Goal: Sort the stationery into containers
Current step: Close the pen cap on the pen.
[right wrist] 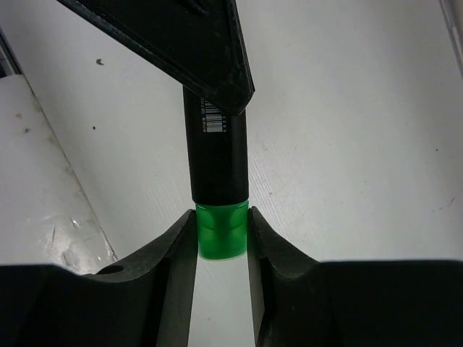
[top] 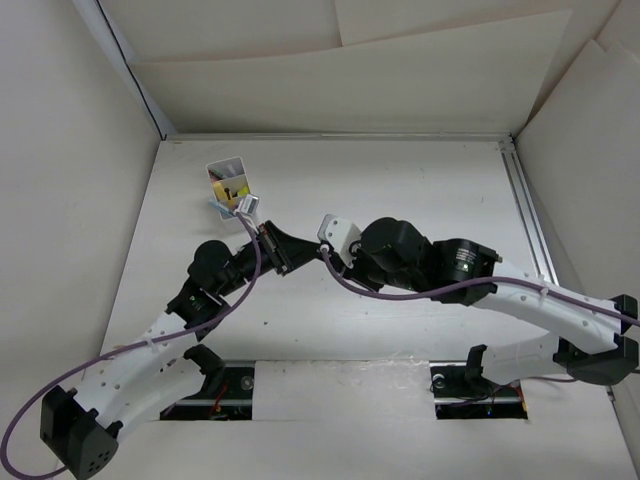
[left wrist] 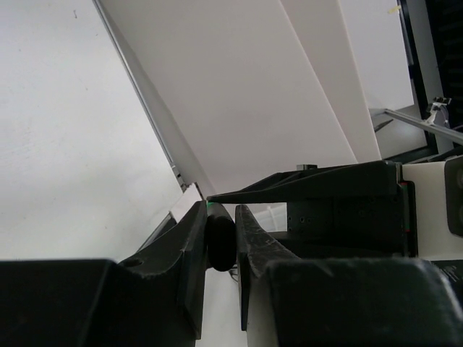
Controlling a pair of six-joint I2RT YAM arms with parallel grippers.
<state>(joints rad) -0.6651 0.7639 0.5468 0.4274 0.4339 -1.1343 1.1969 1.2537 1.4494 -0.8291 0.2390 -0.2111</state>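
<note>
A green highlighter (right wrist: 217, 152) with a black body and a green cap (right wrist: 221, 235) is held between both grippers above the table. My right gripper (right wrist: 221, 231) is shut on the green cap. My left gripper (left wrist: 221, 242) is shut on the black end (left wrist: 220, 238), and its fingers (right wrist: 188, 50) reach in from the top of the right wrist view. In the top view the two grippers meet mid-table, the left (top: 282, 248) and the right (top: 322, 256). The white box (top: 228, 184) stands at the back left with yellow items in it. The pens are in the white box.
White walls enclose the table on the left, back and right. A metal rail (top: 527, 215) runs along the right side. Purple cables (top: 400, 293) loop from both arms. The right arm's finger (left wrist: 325, 191) fills the right of the left wrist view.
</note>
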